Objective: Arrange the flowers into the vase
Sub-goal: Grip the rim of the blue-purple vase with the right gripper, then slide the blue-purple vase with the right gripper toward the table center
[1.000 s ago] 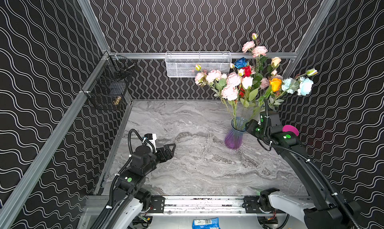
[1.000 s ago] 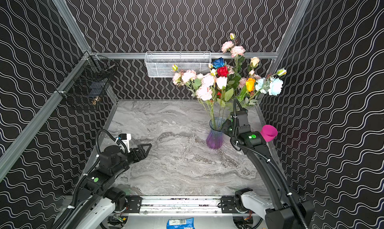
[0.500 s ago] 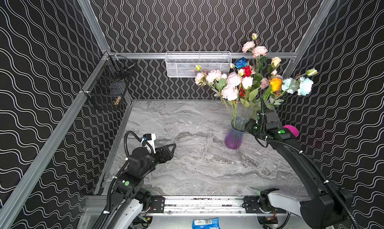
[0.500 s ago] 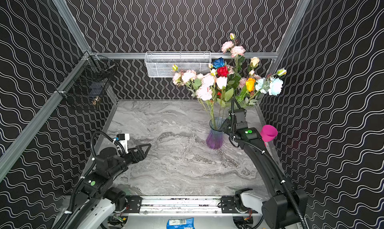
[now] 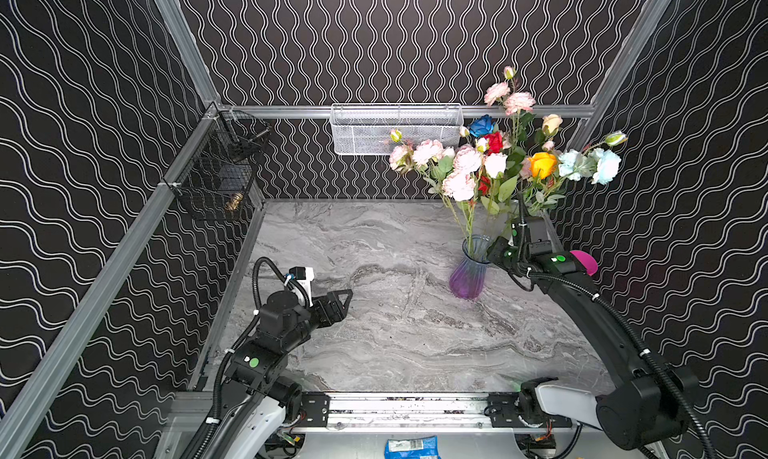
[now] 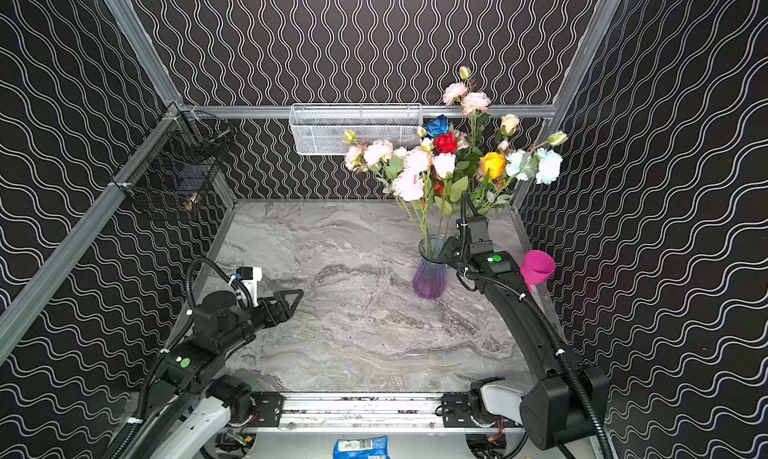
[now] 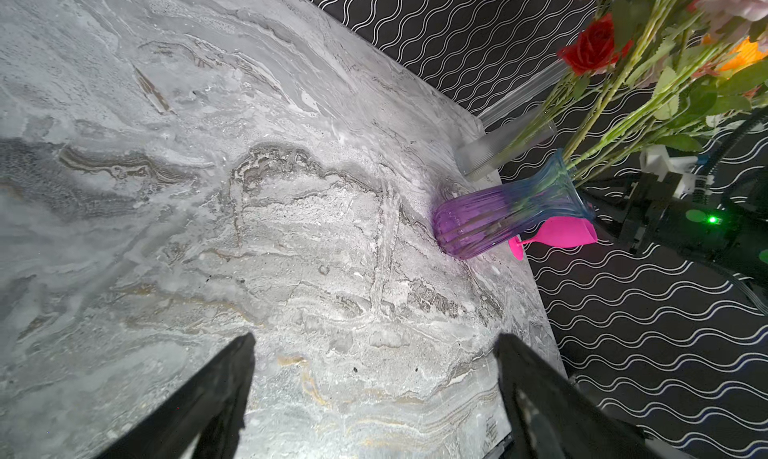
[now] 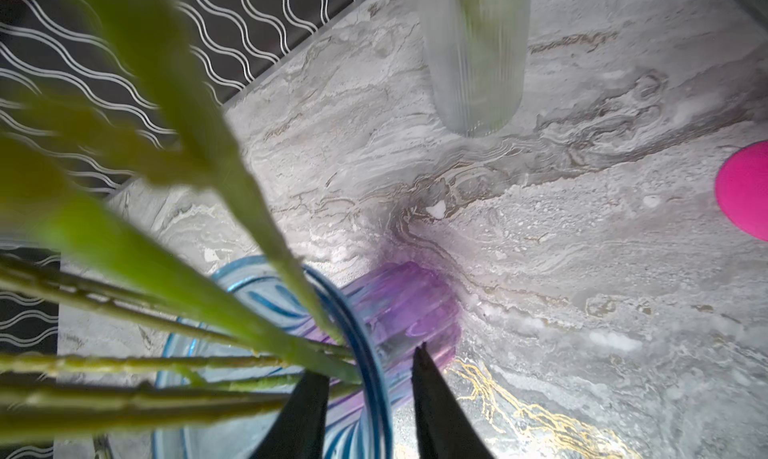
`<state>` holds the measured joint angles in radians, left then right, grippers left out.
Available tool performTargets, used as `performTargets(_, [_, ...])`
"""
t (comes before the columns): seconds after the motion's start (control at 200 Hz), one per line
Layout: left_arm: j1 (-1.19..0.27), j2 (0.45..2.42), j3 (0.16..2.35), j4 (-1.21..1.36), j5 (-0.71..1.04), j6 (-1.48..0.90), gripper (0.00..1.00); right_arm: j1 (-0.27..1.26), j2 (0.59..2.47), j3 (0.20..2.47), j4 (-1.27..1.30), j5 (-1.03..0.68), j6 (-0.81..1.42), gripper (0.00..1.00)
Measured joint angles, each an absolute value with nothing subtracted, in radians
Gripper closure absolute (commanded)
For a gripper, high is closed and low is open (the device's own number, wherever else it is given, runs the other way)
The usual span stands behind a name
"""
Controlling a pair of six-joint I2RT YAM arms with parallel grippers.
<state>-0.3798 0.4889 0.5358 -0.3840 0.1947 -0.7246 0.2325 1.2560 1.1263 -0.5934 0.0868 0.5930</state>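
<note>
Two arms, two vases, two baskets, one pink cup (image 6: 536, 265) and one packet (image 5: 409, 446) are in view. The flowers (image 5: 494, 166) show one blue, one orange, one white, two red, two pale-blue and about six pink blooms, plus a few buds.

The left arm is folded low at the near left. The left gripper (image 5: 345, 301) points right over the bare table (image 5: 395, 344), its jaws wide and holding nothing. The right arm reaches from the near right up to the far right, with its wrist bent down at the vase (image 5: 467, 276). The right gripper (image 8: 370, 365) has narrow jaws astride the blue rim, one tip inside and one outside. A gap shows on each side, so it grips nothing.

The vase, purple below and blue at the top, stands upright at the far right and holds several green stems. The clear vase (image 7: 507, 145) just beyond it also has green stems inside. The cup stands right of the arm by the wall. The white basket (image 5: 395, 128) hangs on the far wall, and the black basket (image 5: 216, 178) on the left wall; I cannot tell what they hold. The packet lies below the near rail.
</note>
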Motion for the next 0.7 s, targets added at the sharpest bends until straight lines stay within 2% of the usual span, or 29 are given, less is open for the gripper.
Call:
performTargets(0.15, [-0.38,0.487,0.537,-0.399,0.194,-0.714,0.07,0.232,1.261,1.125,-0.591,0.057,0.582,0.74])
performTargets(0.375, [-0.38,0.489,0.569,-0.426,0.194,-0.694,0.06,0.229,1.267,1.13,-0.588,0.025,0.557,0.89])
performTargets(0.701, [-0.38,0.485,0.604,-0.461,0.178,-0.668,0.05,0.23,1.302,1.15,-0.573,-0.036,0.538,0.99])
